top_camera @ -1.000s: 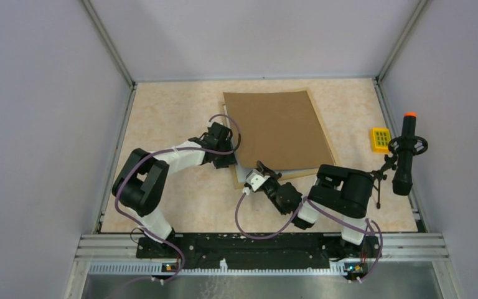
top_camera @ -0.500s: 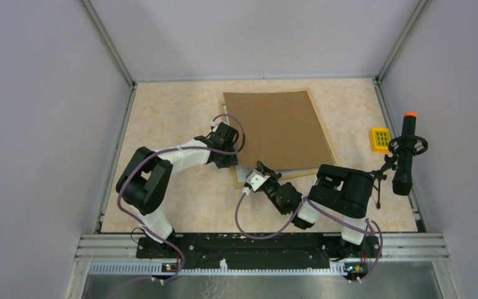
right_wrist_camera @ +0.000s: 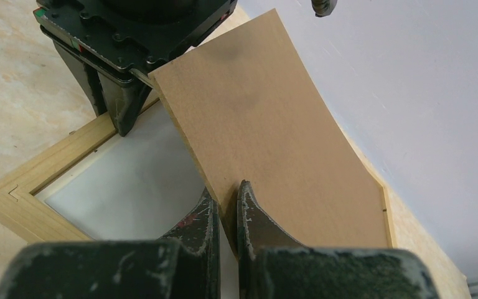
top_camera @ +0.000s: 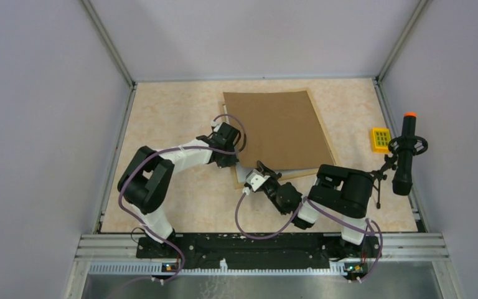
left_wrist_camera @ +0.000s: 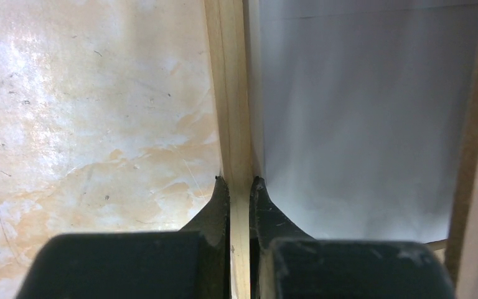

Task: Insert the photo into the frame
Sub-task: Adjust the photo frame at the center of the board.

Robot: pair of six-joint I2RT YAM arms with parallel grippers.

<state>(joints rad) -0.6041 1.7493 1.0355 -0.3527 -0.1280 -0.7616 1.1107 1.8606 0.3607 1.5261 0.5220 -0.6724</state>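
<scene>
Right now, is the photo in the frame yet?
Not that I can see. Done: the left gripper pinches the frame by its side rail. In hand: the right gripper holds the brown backing board tilted up, showing a white sheet. Left: the photo, not in view, goes in, then the board down.

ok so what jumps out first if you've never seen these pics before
The big brown backing board in the middle of the table grabs the eye first: the right gripper pinches its near edge and holds it bowed up off a white sheet. Next comes the left gripper, clamped on the left rail of the light wood frame. A small yellow block sits alone at the right.
</scene>
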